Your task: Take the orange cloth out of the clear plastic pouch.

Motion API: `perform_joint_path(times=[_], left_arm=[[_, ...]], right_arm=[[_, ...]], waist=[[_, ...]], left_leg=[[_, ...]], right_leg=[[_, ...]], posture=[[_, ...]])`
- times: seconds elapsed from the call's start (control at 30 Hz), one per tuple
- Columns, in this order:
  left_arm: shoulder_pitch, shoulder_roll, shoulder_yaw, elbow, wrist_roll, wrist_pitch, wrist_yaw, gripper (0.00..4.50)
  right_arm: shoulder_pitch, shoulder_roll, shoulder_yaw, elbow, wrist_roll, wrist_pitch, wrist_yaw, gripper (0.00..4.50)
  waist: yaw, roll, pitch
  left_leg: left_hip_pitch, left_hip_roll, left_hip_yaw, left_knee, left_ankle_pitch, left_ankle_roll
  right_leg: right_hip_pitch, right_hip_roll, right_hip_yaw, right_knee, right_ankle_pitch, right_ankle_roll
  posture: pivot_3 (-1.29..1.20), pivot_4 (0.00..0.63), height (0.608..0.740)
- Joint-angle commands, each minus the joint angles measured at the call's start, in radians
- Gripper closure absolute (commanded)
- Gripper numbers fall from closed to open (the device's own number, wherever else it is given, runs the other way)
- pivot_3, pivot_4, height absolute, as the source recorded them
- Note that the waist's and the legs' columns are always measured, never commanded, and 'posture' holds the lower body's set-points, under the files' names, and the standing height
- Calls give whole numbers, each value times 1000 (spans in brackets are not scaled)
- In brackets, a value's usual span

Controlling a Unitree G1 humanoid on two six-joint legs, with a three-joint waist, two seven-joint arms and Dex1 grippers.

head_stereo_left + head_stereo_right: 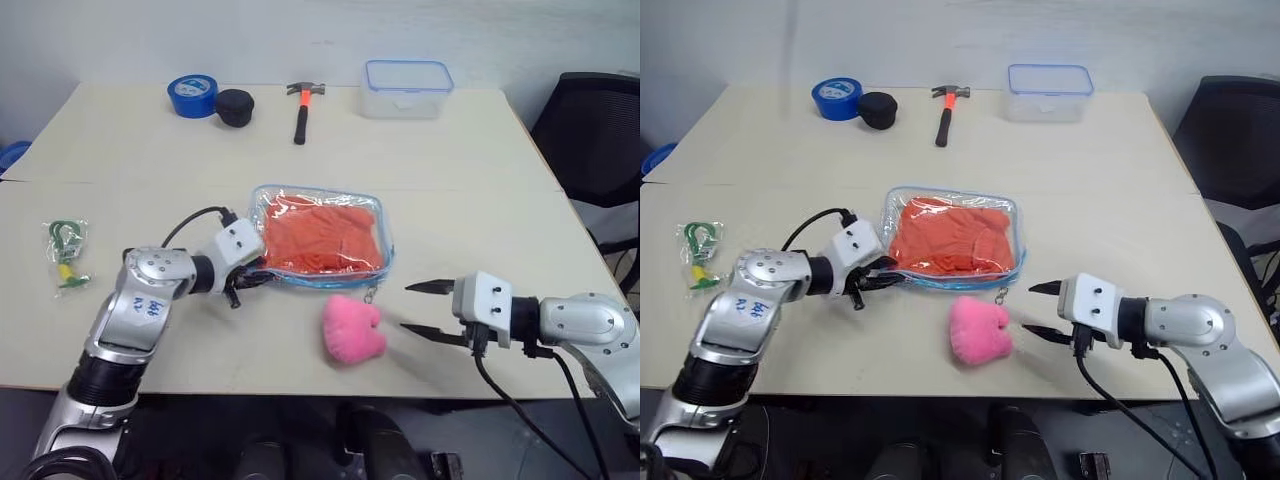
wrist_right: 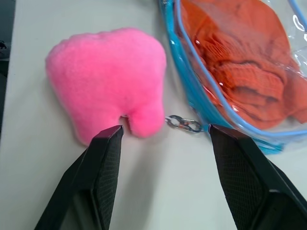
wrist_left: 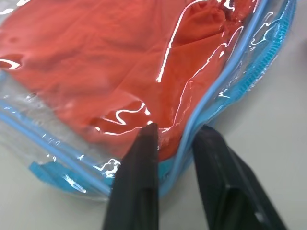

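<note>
At the centre of the frame, the orange cloth [image 1: 325, 238] lies wholly inside the clear plastic pouch [image 1: 262, 205] on the surface [image 1: 460, 180], so nothing is taken out yet. My left pincer [image 3: 175, 139] stands partly open astride the pouch's blue edge, gripping nothing firmly. My right pincer [image 1: 421, 309] hangs half open and empty, right of the pink plush toy [image 1: 353, 327].

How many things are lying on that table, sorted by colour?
Orange: 1, the orange cloth inside the pouch
Clear: 2, the clear plastic pouch and the lidded box
Pink: 1, the plush toy
Blue: 1, the roll of tape
Black: 1, the round black thing
Orange and black: 1, the hammer
Green and yellow: 1, the small packet
Total: 8
</note>
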Motion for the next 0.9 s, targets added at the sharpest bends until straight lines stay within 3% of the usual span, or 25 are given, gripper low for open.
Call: perform_joint_path(times=[0.03,0.1,0.3,0.43,0.67,0.9], left_arm=[[-11,21,37,-12,-43,-46,4,2020],[-22,37,65,-8,-97,-54,-32,1434],[-43,198,171,6,-328,-138,-315,1434],[-111,218,114,-6,-448,-124,-435,1434],[-233,18,-244,128,-265,-416,-490,1434],[-305,-76,-406,318,-86,-708,-506,1434]], right_arm=[[-21,-14,-31,2,-8,-31,14,1523],[-29,-15,-32,11,-14,-39,18,1523],[-54,-29,-32,58,-49,-81,44,1523],[-82,-33,-19,94,-65,-110,62,1523],[-195,-22,79,208,-182,-245,109,1523],[-370,51,194,382,-291,-343,110,1523]], waist=[[5,0,0],[7,0,0],[4,0,0],[6,0,0],[9,0,0],[-17,0,0]], left_leg=[[0,0,0,0,0,0],[0,0,0,0,0,0],[0,0,1,0,0,0],[0,-1,2,0,0,0],[-1,-4,7,1,0,0],[0,-2,10,2,1,-2]], right_leg=[[0,0,0,0,0,0],[0,0,0,0,0,0],[-1,0,-1,0,0,0],[-1,0,-1,0,0,-1],[2,3,-2,-1,0,0],[0,2,1,0,0,-2]], posture=[[0,150,740],[0,150,740],[0,150,740],[0,150,740],[0,150,740],[0,150,740]])
